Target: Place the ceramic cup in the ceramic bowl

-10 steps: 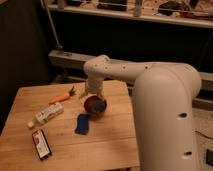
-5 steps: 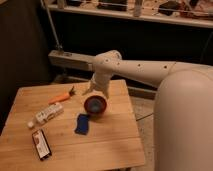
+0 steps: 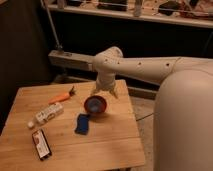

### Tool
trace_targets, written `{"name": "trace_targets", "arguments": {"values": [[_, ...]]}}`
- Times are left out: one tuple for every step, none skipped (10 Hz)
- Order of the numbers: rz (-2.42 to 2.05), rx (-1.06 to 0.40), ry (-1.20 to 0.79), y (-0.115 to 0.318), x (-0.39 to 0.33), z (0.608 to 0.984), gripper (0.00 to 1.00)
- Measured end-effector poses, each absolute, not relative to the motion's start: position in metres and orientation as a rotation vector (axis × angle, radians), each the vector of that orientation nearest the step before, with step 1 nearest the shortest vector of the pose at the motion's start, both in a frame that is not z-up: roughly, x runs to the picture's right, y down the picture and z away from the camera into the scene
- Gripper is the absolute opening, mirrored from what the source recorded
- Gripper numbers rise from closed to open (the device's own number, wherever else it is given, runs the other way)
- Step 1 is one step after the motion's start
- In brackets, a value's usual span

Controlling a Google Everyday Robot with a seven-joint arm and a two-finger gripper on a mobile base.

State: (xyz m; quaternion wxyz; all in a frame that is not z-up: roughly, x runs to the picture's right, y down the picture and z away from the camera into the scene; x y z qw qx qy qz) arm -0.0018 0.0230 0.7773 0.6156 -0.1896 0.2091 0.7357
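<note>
A pale wooden table (image 3: 107, 142) is filling the lower left of the frame, and a large white robot arm (image 3: 150, 67) is reaching in from the right edge, its bulky body taking up the lower right corner.

The gripper (image 3: 104, 91) is hanging at the end of the arm, just right of the frame's centre, directly above the far rim of the ceramic bowl (image 3: 95, 105). Its two pale fingers are pointing downward. They are spread apart.

The ceramic bowl is sitting on the table just below the gripper, near the table's far right edge. It is showing an orange-red rim. Inside it, a round pale-blue shape is showing, which appears to be the ceramic cup (image 3: 95, 104) resting in the bowl.

A flat dark-blue oblong object (image 3: 82, 124) is lying just below and left of the bowl. An orange carrot with a dark leafy top is lying toward the upper left of the tabletop. Below it, a white bottle (image 3: 46, 114) is lying on its side. Near the lower left corner, a dark flat rectangular packet (image 3: 41, 144) is lying on the wood.

Behind the table, a dark background and a grey metal rail (image 3: 70, 59) are showing.
</note>
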Motion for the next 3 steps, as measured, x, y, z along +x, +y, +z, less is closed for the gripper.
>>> {"name": "trace_targets", "arguments": {"values": [[1.725, -0.404, 0.5, 0.0225, 0.0004, 0.7772, 0.8], [1.773, -0.375, 0.519, 0.0232, 0.0017, 0.7774, 0.8], [1.807, -0.362, 0.521, 0.0224, 0.0007, 0.7781, 0.8]]}}
